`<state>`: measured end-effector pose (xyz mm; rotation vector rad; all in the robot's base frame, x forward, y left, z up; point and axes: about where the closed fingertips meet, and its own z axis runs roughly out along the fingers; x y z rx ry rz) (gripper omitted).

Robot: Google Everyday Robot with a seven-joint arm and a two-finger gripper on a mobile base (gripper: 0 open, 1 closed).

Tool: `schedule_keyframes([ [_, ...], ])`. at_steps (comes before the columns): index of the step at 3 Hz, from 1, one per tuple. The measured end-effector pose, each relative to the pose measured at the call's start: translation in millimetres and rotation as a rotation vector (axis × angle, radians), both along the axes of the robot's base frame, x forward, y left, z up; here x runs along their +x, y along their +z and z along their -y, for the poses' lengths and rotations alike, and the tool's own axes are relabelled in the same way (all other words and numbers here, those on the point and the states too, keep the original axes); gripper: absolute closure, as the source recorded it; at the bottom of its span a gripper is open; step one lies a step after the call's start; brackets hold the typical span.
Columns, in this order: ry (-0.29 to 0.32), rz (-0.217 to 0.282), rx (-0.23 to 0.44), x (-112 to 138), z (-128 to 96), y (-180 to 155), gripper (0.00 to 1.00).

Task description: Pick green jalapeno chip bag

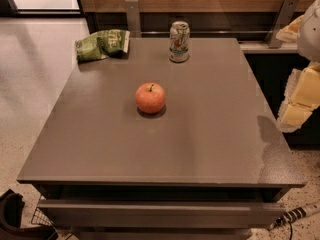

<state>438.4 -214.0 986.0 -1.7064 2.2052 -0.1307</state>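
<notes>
The green jalapeno chip bag [101, 44] lies crumpled at the far left corner of the grey table [215, 139], green foil with a white patch at its right end. My gripper [296, 109] hangs at the right edge of the camera view, beyond the table's right side and well away from the bag. It holds nothing that I can see.
A red-orange apple [150, 97] sits near the table's middle. A white-and-green drink can [179, 41] stands upright at the far edge, right of the bag. A wooden wall with metal brackets runs behind the table. A drawer front [160, 214] shows below the front edge.
</notes>
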Motion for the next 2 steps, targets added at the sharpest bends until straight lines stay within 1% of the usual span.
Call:
schedule_keyframes([
  [2, -0.026, 0.039, 0.044, 32.5, -0.4, 7.0, 0.00],
])
